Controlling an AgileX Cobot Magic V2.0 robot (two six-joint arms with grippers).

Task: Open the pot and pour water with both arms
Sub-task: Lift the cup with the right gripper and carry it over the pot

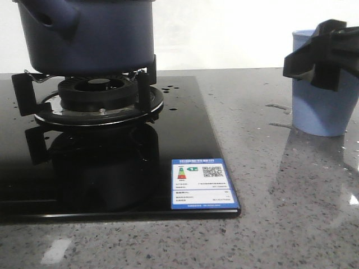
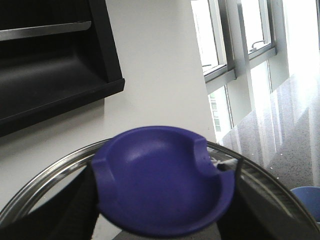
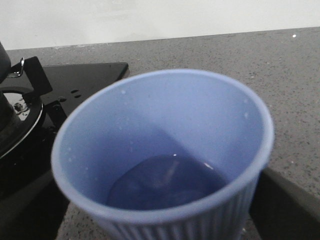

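Observation:
The dark navy pot [image 1: 90, 33] stands on the burner grate at the back left, its stubby handle [image 1: 56, 22] facing me; its top is cut off by the frame. My left gripper [image 2: 160, 215] is shut on the lid's purple-blue knob [image 2: 160, 175]. The lid's steel rim [image 2: 45, 175] is lifted and tilted. This gripper is out of the front view. At the right, my right gripper [image 1: 322, 56] is shut on a light blue ribbed cup [image 1: 322, 106], whose base is at counter level. Water [image 3: 165, 182] fills the bottom of the cup [image 3: 165, 115].
A black glass hob [image 1: 185, 129] with the burner [image 1: 98, 95] and a blue label sticker [image 1: 202, 184] covers the left half. Water drops speckle the hob and the grey stone counter [image 1: 280, 224]. A dark range hood [image 2: 50, 65] and windows [image 2: 240, 45] show behind the lid.

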